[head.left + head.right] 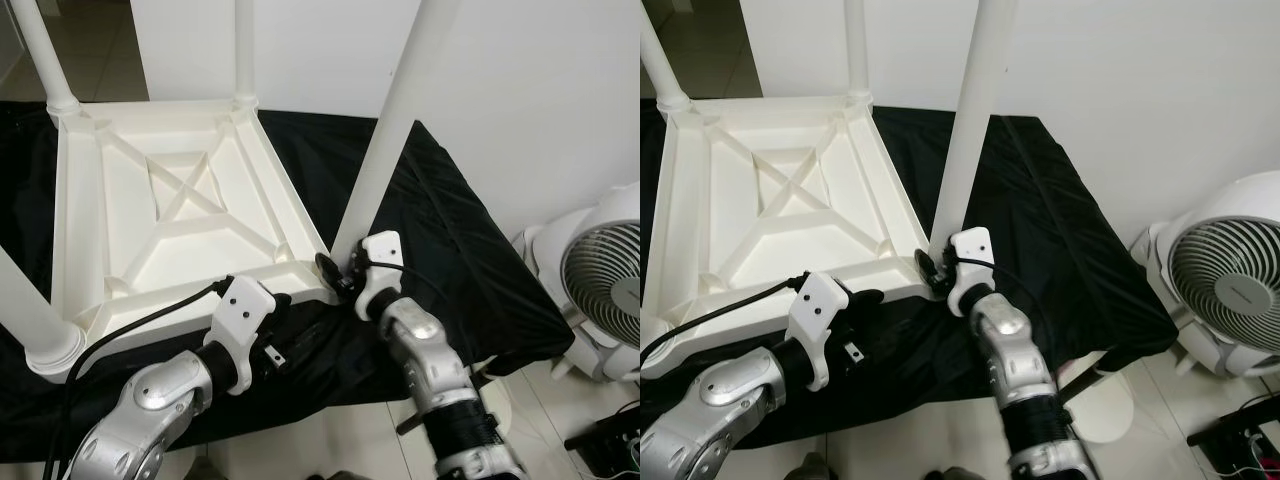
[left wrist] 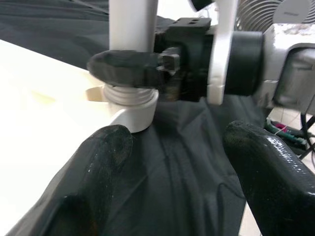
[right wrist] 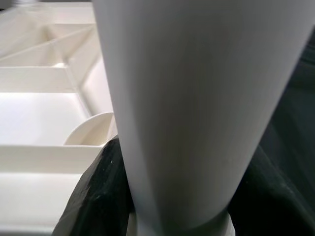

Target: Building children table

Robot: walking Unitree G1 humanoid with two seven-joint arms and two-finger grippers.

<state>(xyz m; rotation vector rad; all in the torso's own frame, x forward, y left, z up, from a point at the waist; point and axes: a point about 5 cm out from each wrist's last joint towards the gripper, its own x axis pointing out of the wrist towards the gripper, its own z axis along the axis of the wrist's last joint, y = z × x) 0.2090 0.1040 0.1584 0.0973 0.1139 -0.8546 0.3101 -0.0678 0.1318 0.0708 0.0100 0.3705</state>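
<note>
Your right gripper [image 1: 340,275] was clamped on the white round plastic leg [image 1: 385,140] low at its threaded foot, so you needed to keep it upright while twisting, with the open, empty left gripper [image 1: 285,300] beside it against the upturned white plastic tabletop [image 1: 175,205].

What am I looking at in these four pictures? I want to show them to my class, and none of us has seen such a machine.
A two-armed robot is building a child's table. Two pictures come from cameras in its head, looking down; two from cameras on its wrists. A white plastic table top lies upside down on a black cloth, with legs standing up from its corners. The right gripper is closed around the base of the near leg, where it screws into the corner. The left gripper rests open at the table's near edge, holding nothing. A white fan stands on the floor to the right.
</note>
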